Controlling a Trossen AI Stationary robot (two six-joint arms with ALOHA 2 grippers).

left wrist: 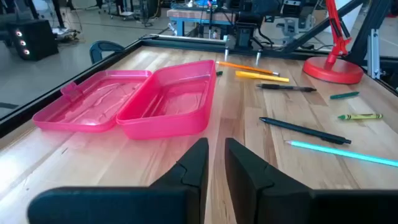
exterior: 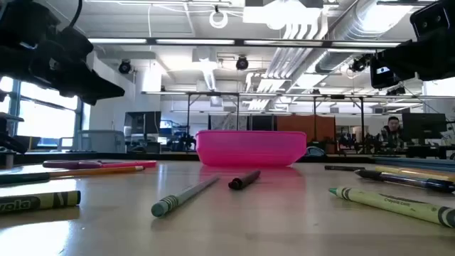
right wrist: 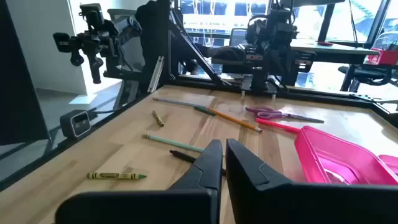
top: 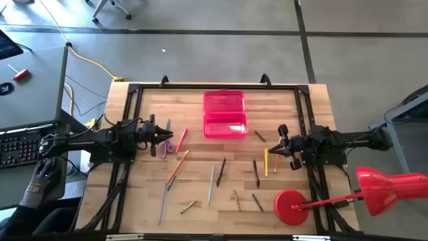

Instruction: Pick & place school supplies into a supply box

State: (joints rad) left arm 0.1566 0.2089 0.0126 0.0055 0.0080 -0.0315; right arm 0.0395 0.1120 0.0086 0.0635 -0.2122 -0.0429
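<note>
The supply box [top: 225, 115] is translucent pink and lies open near the table's far middle, with its lid [left wrist: 93, 99] flat beside the tray [left wrist: 171, 102]. Pencils and pens lie scattered nearer: an orange pencil [top: 177, 166], a grey one [top: 211, 184], a dark pen [top: 255, 173] and a yellow pencil [top: 266, 161]. Purple-handled scissors [top: 162, 146] lie at the left beside a pink pencil [top: 180, 140]. My left gripper [top: 155, 130] hovers above the scissors, partly open and empty [left wrist: 214, 163]. My right gripper [top: 281, 142] hovers beside the yellow pencil, shut and empty [right wrist: 222, 160].
A red lamp with a round base [top: 293, 206] stands at the table's near right corner, its arm reaching right past the edge. A black frame rail [top: 214, 86] runs round the table top. A green crayon [exterior: 391, 203] and a grey-green crayon [exterior: 181, 197] lie near the table's near edge.
</note>
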